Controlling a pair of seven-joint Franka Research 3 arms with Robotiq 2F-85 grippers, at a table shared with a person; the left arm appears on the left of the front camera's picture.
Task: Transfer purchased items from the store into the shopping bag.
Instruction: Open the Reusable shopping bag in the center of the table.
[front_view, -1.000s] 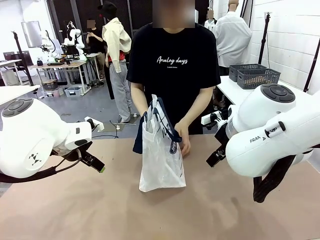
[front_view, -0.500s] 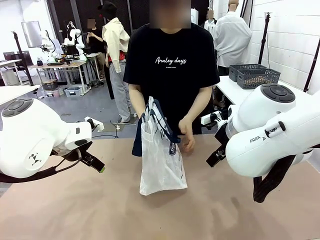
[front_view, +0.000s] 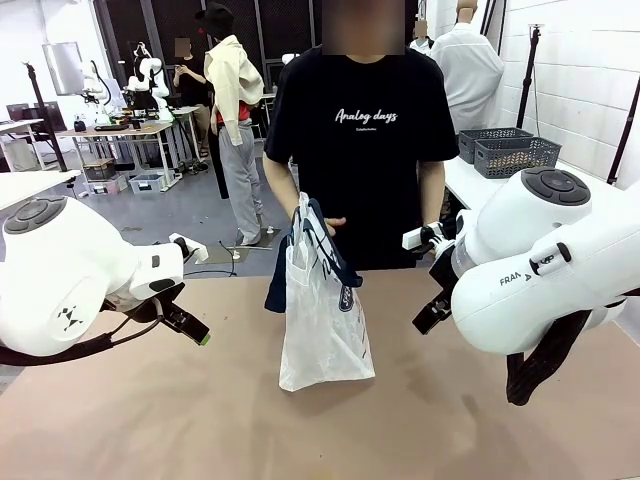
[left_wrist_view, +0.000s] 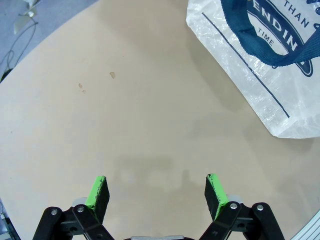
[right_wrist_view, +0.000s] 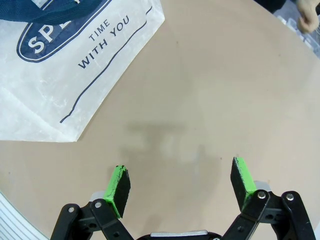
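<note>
The bench (front_view: 150, 420) carries the bag (front_view: 322, 320), which stands upright and looks flat and unfilled. So I judge the task is at its very start, and all the transfer is left to do. The left tool (left_wrist_view: 157, 181) hangs over bare bench to the left of the bag, its jaws wide apart and holding nothing. The right tool (right_wrist_view: 181, 169) is likewise spread and empty, to the right of the bag. Both are well apart from the bag. A person's hand (front_view: 335, 222) is at the bag's top, by the handles.

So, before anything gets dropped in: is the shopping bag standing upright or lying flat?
Upright: the shopping bag stands on its base on the table, navy handles at the top, the person's hand by them.
</note>
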